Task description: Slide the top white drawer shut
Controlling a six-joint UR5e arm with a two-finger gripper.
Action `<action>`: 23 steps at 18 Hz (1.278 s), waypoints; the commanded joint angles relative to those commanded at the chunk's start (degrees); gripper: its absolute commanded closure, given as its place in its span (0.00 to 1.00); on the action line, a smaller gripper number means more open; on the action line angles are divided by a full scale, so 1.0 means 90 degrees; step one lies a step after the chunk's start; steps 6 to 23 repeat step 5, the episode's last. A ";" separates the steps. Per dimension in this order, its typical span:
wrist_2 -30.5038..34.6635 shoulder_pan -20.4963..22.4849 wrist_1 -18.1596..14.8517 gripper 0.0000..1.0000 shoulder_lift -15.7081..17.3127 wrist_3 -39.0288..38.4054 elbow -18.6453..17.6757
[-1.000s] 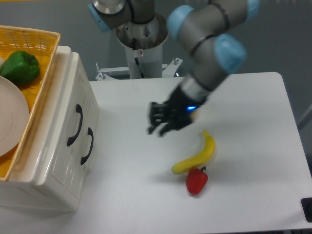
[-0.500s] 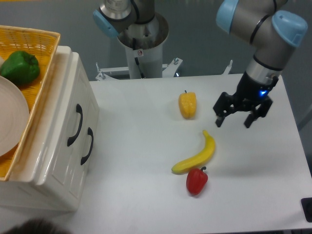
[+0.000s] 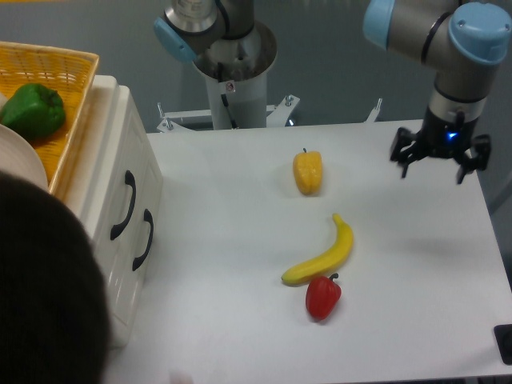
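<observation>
My gripper (image 3: 433,164): hanging over the far right side of the white table (image 3: 240,240), fingers spread apart, gripping nothing. The top white drawer (image 3: 124,192): at the left of the table, its front flush in the cabinet (image 3: 108,144), black arched handle just above the lower drawer (image 3: 142,244) handle. Yellow woven basket (image 3: 64,96): atop the cabinet, containing a green pepper (image 3: 32,110). Yellow pepper (image 3: 308,172): mid-table. Banana (image 3: 324,254): nearer the front, touching a red pepper (image 3: 323,297). Large dark blurred shape (image 3: 44,288): covering the lower left corner, a person's head.
</observation>
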 joint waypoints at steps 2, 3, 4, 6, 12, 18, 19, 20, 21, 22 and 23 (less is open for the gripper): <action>-0.0019 0.0430 -0.0039 0.00 -0.0010 0.0604 -0.0009; -0.0039 0.0635 -0.0039 0.00 -0.0029 0.0975 0.0000; -0.0049 0.0802 -0.0030 0.00 -0.0058 0.1269 0.0000; -0.0049 0.0929 -0.0039 0.00 -0.0088 0.1398 0.0020; -0.0049 0.0929 -0.0039 0.00 -0.0088 0.1398 0.0020; -0.0049 0.0929 -0.0039 0.00 -0.0088 0.1398 0.0020; -0.0049 0.0929 -0.0039 0.00 -0.0088 0.1398 0.0020; -0.0049 0.0929 -0.0039 0.00 -0.0088 0.1398 0.0020; -0.0049 0.0929 -0.0039 0.00 -0.0088 0.1398 0.0020; -0.0049 0.0929 -0.0039 0.00 -0.0088 0.1398 0.0020; -0.0049 0.0929 -0.0039 0.00 -0.0088 0.1398 0.0020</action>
